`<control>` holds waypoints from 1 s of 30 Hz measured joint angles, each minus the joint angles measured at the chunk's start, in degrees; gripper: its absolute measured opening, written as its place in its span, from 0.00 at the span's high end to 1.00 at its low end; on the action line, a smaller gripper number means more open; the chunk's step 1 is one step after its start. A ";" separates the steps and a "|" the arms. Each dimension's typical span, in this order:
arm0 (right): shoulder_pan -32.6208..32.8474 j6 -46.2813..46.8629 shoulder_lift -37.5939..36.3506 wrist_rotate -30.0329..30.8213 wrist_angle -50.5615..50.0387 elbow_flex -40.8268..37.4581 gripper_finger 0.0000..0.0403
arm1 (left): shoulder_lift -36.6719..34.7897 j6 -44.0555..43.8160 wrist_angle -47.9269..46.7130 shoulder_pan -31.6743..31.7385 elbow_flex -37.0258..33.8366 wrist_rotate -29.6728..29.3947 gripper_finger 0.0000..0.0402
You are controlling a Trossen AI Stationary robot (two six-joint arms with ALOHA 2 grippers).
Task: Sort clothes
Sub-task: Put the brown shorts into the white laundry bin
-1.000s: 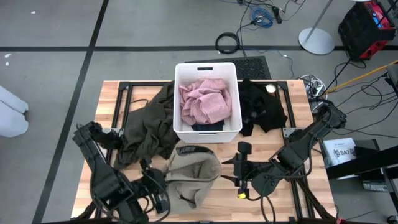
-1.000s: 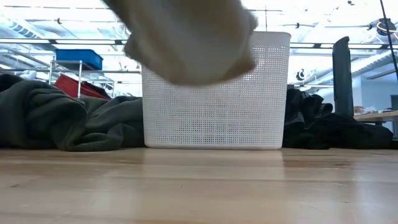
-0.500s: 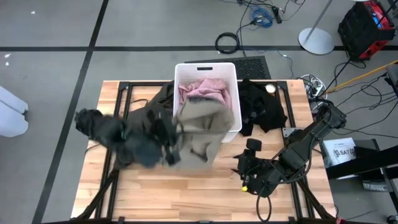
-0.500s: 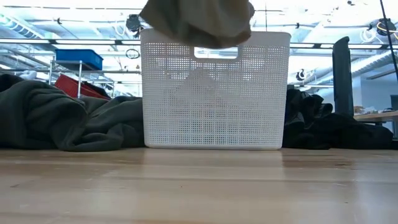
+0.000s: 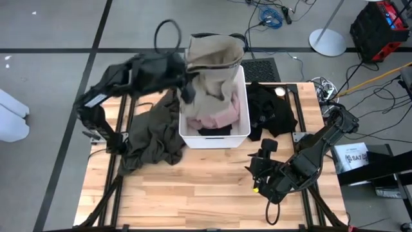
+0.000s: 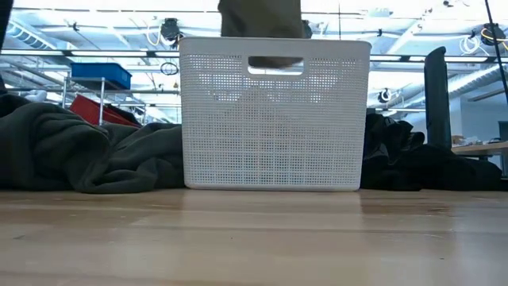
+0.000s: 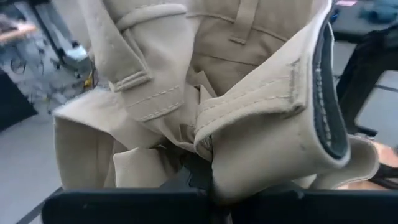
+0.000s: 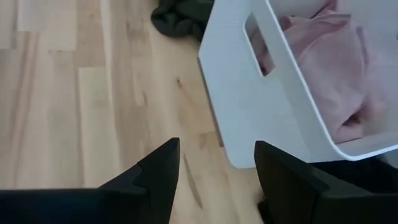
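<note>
Left gripper fingers clamped on khaki garment, suspended over white bin at tabletop far centre. Right gripper fingers apart, empty, near right. Grey floor, cables beyond.

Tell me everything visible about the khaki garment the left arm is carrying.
The khaki garment is a tan woven cloth piece with stitched seams and belt loops, so it looks like trousers. It hangs bunched and folded from the left gripper, which is shut on it, above the far end of the white bin. Its lower folds drape down over the pink garment in the bin.
</note>
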 joint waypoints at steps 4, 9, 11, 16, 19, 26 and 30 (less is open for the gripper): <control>0.00 0.10 0.00 1.44 -1.76 0.00 0.52 | 3.11 0.26 -1.57 6.35 -0.35 5.91 0.94; 0.00 1.27 0.00 1.65 -3.13 0.00 0.52 | 8.82 1.84 -2.34 10.26 -0.35 10.79 0.94; 0.00 1.35 0.00 1.64 -3.14 0.00 0.52 | 11.55 2.75 -2.44 11.32 -0.35 14.25 0.94; 0.00 2.73 0.00 1.45 -3.20 0.00 0.52 | 17.79 3.29 -5.87 13.51 -0.39 25.31 0.94; 0.31 3.32 0.00 1.16 -3.21 0.00 0.52 | 20.63 3.30 -12.18 14.13 -0.39 27.33 0.94; 2.73 6.21 0.00 0.97 -3.82 -2.53 0.52 | 24.24 4.42 -24.44 13.53 -0.78 28.52 0.94; 3.34 9.44 0.00 0.73 -5.02 -3.96 0.52 | 24.29 5.91 -25.01 13.83 -5.30 31.54 0.94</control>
